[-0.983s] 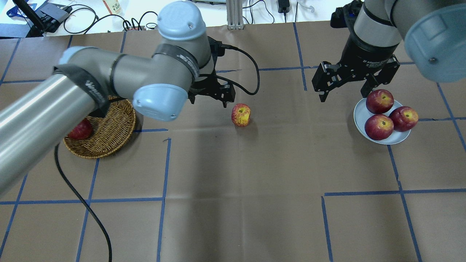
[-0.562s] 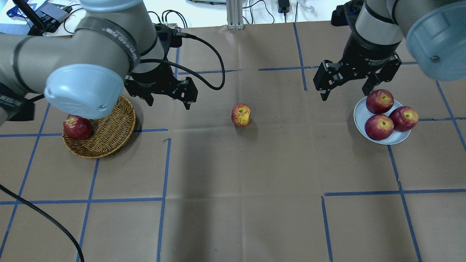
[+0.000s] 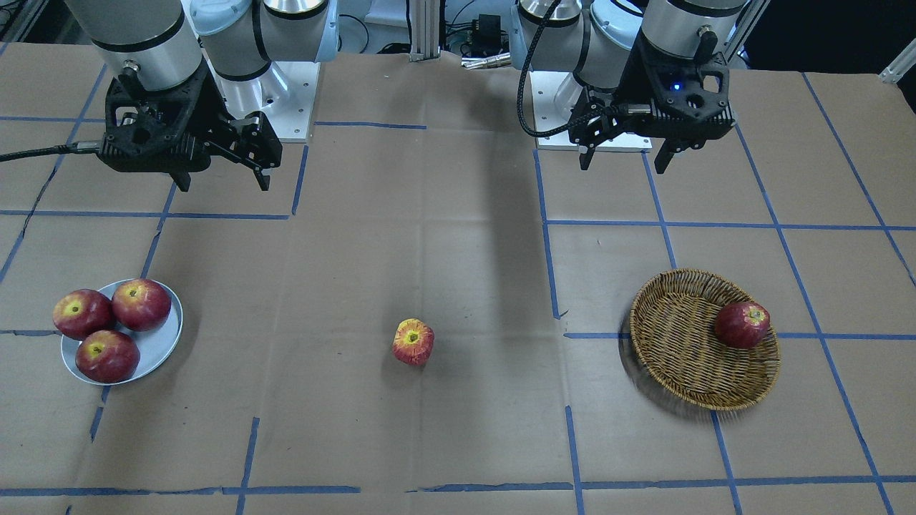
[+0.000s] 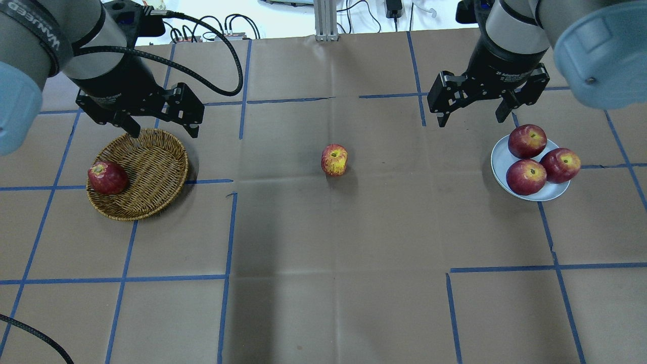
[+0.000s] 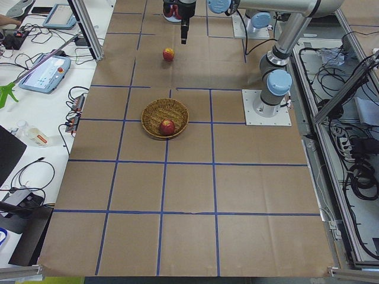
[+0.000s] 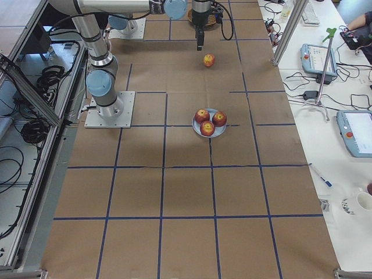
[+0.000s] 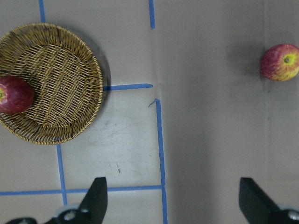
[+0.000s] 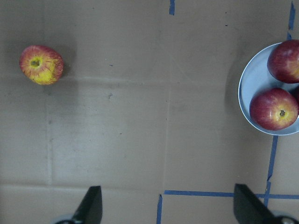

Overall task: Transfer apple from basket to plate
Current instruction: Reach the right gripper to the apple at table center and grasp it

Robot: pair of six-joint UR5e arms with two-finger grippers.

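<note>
The pale red, yellow-streaked apple (image 4: 334, 160) stands alone on the brown paper at mid-table, also seen in the front view (image 3: 413, 342) and both wrist views (image 7: 280, 62) (image 8: 41, 64). The wicker basket (image 4: 151, 167) lies at the left with one dark red apple (image 4: 107, 177) inside. The grey-blue plate (image 4: 501, 154) at the right holds three dark red apples. My left gripper (image 4: 163, 130) is open and empty, raised over the basket's far rim. My right gripper (image 4: 471, 120) is open and empty, raised behind and left of the plate.
Blue tape lines cross the brown paper-covered table. A metal post (image 4: 326, 20) and cables lie beyond the far edge. The arm bases (image 3: 286, 71) stand on the robot's side. An operator desk with tablets (image 5: 44, 71) runs along the table's far side.
My left arm has swung away from the pale apple, leftward to above the basket's far rim. My right gripper shifted slightly back and left. The apples have not moved.
</note>
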